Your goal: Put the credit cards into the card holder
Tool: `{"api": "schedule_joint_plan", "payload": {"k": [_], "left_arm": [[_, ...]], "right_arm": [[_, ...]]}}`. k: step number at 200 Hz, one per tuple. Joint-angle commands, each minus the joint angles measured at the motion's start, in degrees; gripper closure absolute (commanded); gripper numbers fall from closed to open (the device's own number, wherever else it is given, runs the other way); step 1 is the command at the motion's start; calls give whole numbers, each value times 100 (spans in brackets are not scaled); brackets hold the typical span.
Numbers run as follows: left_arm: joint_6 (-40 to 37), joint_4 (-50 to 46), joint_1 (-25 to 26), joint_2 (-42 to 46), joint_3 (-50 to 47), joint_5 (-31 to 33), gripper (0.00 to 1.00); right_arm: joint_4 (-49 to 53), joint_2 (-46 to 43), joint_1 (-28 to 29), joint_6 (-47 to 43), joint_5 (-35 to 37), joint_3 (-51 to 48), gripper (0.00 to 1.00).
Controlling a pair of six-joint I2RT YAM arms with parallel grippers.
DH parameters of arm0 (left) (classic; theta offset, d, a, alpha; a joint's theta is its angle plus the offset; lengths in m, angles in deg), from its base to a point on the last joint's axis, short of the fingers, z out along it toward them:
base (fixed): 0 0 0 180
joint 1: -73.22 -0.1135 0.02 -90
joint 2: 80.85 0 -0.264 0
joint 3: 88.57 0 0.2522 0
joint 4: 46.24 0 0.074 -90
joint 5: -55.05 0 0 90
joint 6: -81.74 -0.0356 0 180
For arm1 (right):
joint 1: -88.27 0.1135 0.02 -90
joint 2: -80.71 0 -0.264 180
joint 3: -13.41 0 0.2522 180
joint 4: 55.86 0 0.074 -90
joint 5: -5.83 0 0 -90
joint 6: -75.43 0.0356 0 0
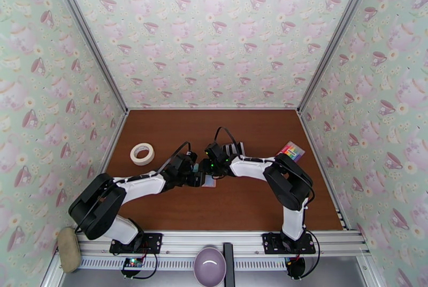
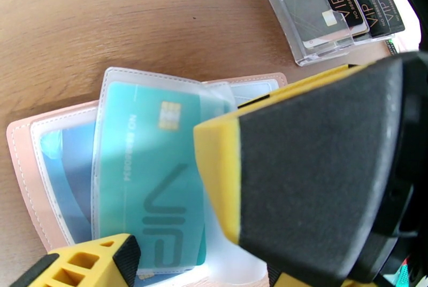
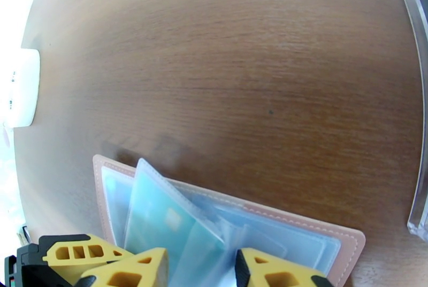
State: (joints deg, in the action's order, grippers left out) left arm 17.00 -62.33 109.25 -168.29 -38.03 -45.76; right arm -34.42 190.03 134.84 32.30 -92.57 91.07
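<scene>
— Card holder (image 2: 21,165): where do we have it?

— In the middle of the table (image 1: 251,208), lying open and flat, pink cover down, with its clear sleeves (image 3: 257,229) fanned upward. It sits between our two hands.

— Let's go from the left, then.

— Farthest left, a roll of tape (image 1: 142,153) lies well apart from everything else. Next comes our left hand (image 2: 171,218), reaching over the holder.

— Is it gripping anything?

— No. We see its fingers (image 2: 321,176) standing apart, one on each side of a single sleeve (image 2: 123,77). That sleeve has a teal credit card (image 2: 150,176) with a chip inside it.

— And further right?

— Our right hand (image 3: 200,264) meets the holder from the other side. Its fingers (image 3: 267,274) are apart too, with loose sleeves rising between them. We cannot tell whether they touch the plastic.

— What about the other cards?

— We see black credit cards (image 2: 385,10) upright in a clear stand (image 2: 289,5) just beyond the holder, by the right arm. Farthest right, a rainbow-striped block (image 1: 291,150) lies near the wall.
</scene>
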Motion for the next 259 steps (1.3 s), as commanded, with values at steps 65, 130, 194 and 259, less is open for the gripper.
{"api": "schedule_joint_plan", "payload": {"k": [65,130,194,259], "left_arm": [[23,-678,-16,-569,-4,324,35],[19,-778,-11,-707,71,367,46],[32,-795,-25,-805,98,347,53],[47,-778,-69,-835,96,301,59]], "right_arm": [[-658,-296,122,400,-364,-406,61],[-1161,-480,-39,717,-547,-760,61],[-870,-1096,-150,551,-294,-978,57],[-21,-1139,-179,163,206,-859,55]]}}
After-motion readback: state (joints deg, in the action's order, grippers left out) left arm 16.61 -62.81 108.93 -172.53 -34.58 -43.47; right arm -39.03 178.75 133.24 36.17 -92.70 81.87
